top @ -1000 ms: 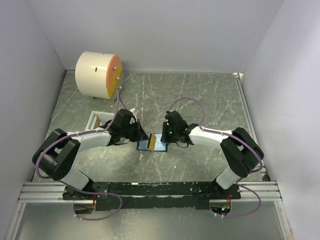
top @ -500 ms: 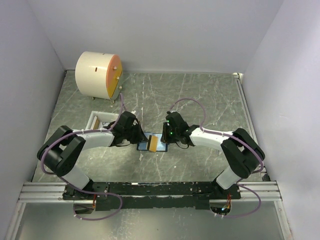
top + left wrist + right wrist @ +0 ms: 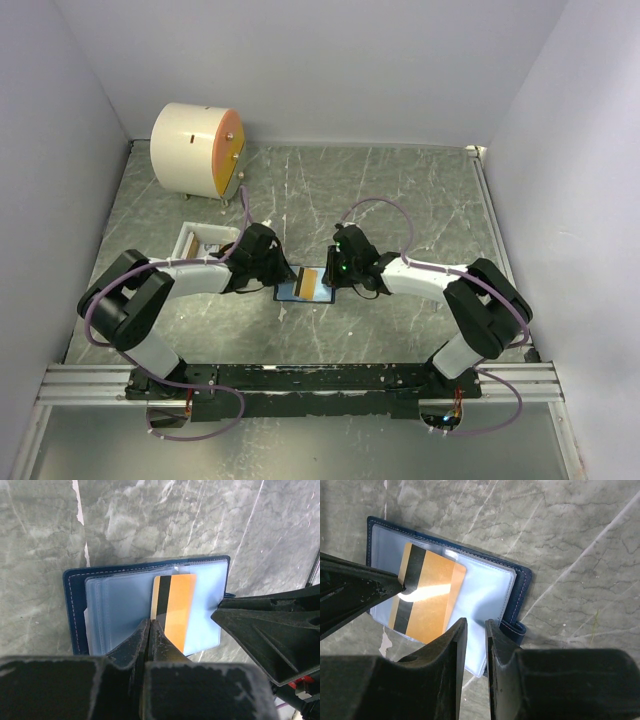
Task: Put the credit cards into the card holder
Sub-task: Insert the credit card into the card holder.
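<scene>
Orange card [image 3: 176,611] lies on the open holder [image 3: 74,610] mid-tabletop [image 3: 400,190], its long axis across the holder's. Left gripper [image 3: 149,623], jaws together, touches its dark stripe and hides that end. Right gripper [image 3: 476,626] jaws stand slightly apart.

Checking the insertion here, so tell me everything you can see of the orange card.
The orange-yellow rectangular plastic card is thin and glossy, with a dark stripe near one long edge and rounded corners. It lies flat, slightly skewed, on the clear pockets of the open navy folding card holder; whether it is tucked in cannot be told. The shut left pincer touches its striped edge.
</scene>
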Robot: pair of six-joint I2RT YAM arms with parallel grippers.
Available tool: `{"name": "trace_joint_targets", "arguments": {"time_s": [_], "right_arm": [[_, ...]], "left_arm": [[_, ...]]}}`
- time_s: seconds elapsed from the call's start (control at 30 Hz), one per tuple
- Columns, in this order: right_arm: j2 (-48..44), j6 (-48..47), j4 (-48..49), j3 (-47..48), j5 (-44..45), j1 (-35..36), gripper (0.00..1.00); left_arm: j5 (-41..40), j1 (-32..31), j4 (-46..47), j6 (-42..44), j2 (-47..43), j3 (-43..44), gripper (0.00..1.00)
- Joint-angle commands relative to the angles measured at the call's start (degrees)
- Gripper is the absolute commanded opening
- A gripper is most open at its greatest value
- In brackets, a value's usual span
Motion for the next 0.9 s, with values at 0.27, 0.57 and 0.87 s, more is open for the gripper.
{"name": "trace_joint_targets", "arguments": {"time_s": [0.27, 0.57, 0.87], "right_arm": [[-0.22, 0.50, -2.40, -1.77, 1.26, -0.25, 0.22], [-0.84, 1.94, -1.44, -2.81, 0.84, -0.25, 0.23], [-0.85, 2.45, -1.36, -2.49, 0.66, -0.24, 0.23]], "left_arm": [[-5.33, -2.12, 1.93, -2.52, 2.40, 0.09, 0.07], [-6.13, -4.79, 2.58, -3.63, 5.17, 1.51, 0.07], [-6.63, -5.51, 1.39, -5.03, 4.60, 1.90, 0.09]]}}
